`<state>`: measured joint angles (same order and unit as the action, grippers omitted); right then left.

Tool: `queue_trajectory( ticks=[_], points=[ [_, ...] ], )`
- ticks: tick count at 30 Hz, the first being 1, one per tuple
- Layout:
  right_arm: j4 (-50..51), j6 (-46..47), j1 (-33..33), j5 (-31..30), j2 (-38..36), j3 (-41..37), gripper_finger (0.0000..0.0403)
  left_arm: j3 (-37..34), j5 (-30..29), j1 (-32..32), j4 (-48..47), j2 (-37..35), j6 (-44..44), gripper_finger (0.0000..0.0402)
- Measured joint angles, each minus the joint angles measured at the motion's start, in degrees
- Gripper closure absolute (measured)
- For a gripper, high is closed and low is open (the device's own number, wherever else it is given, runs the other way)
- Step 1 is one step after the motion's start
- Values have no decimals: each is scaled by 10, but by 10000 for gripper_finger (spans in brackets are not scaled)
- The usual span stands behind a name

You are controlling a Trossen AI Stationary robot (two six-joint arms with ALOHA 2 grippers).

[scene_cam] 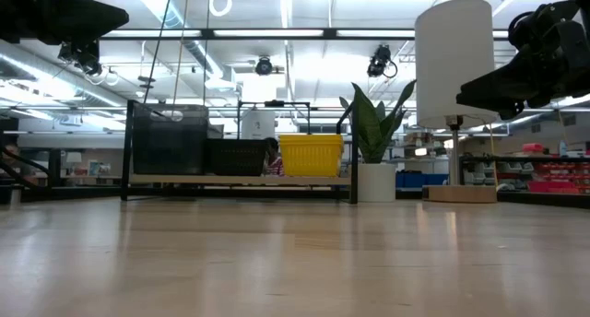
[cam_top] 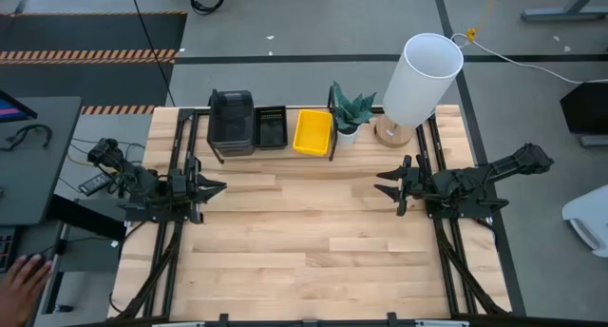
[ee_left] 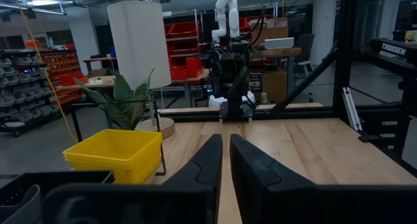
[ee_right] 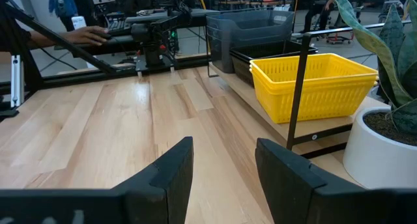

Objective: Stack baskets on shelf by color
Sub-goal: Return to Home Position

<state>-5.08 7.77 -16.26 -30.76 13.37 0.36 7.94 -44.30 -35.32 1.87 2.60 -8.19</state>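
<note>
While the baskets (cam_top: 313,132) are sitting on the shelf (scene_cam: 240,180), I am holding my closed left gripper (cam_top: 214,186) and open right gripper (cam_top: 388,187) in front of it, where a stray swing could topple them.

Bench (cam_top: 313,241): light wood planks, bare across middle and near side.
Far edge, right of centre: potted plant (cam_top: 350,113), stiff green pointed leaves, white pot, upright.
Just right of plant: lamp (cam_top: 423,75), tall white cylindrical shade on a wooden base (cam_top: 391,132).
Floor (cam_top: 285,23): grey. Hazard stripes (cam_top: 90,54) far left; yellow cable (cam_top: 484,23) far right.
Left of bench: grey side desk (cam_top: 38,156); a person's hand (cam_top: 21,281) near its near end.
Room beyond: racks with red bins (ee_left: 182,55).
</note>
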Motion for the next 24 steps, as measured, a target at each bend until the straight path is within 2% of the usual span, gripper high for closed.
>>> queue_trajectory(
  ticks=[16,24],
  points=[
    [0,0,0,0,0,0,231,0,0,0,0,0,0,374],
    [0,0,0,0,0,0,231,0,0,0,0,0,0,365]
  ],
)
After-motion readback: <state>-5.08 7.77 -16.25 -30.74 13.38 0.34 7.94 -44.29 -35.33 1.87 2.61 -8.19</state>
